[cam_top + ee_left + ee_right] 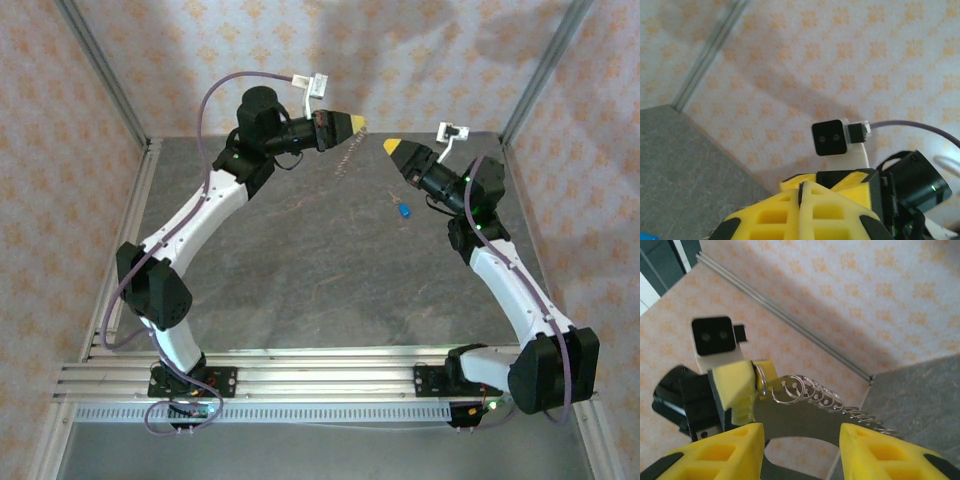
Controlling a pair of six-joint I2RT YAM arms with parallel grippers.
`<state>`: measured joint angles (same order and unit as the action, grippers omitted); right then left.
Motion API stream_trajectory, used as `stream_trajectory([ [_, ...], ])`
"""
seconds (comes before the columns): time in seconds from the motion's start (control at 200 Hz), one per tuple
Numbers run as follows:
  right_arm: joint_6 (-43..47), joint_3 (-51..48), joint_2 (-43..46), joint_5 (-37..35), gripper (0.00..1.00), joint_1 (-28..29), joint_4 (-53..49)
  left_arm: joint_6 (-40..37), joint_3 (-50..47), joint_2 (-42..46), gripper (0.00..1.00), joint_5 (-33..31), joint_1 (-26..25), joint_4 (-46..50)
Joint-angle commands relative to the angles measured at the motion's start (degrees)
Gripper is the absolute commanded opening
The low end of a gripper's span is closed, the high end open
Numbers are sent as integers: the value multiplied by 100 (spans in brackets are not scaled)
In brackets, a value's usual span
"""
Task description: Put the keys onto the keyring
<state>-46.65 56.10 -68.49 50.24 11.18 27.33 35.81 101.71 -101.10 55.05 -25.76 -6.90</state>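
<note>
Keyring [805, 390]: held clear of the surface [300, 270], with one end gripped at the tip of the left gripper [358, 123]. In the right wrist view its long axis runs from that held end at upper left down to the lower right. A flat grey metal body lies below, and a row of small overlapping wire loops runs along its upper edge and trails off at the free end. The left gripper is clenched on the keyring. Its yellow pads [735, 385] sit on either side of the end loop, and in its own wrist view the two fingers meet at a closed seam. The right gripper [388, 146] faces the left gripper across a short gap, tip to tip. It is released, with its yellow fingers [715, 452] set well apart and nothing between them touching either pad. The keyring is seen past them, framed in the opening. Key [403, 211]: lying loose on the surface, on the near side of the right gripper and just left of that arm's wrist, apart from both grippers. It has a blue head, and its long axis lies diagonally, far-left to near-right. The shaft is at the far-left end.
</note>
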Motion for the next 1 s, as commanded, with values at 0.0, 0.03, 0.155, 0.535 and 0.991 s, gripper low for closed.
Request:
stream_trajectory([
  [0.0,238,213,2,500,42,-26,18,-677,543,-184,0,732,38,733],
  [0.03,218,217,2,541,41,-27,77,-745,639,-235,0,788,36,854],
  [0.155,152,268,12,601,39,-23,219,-843,839,-357,0,952,39,1054],
  [0.535,-168,366,-241,500,36,20,757,-965,887,-375,0,1126,27,1212],
  [0.991,-165,574,-586,399,29,297,866,-988,904,-346,0,1209,10,1208],
])
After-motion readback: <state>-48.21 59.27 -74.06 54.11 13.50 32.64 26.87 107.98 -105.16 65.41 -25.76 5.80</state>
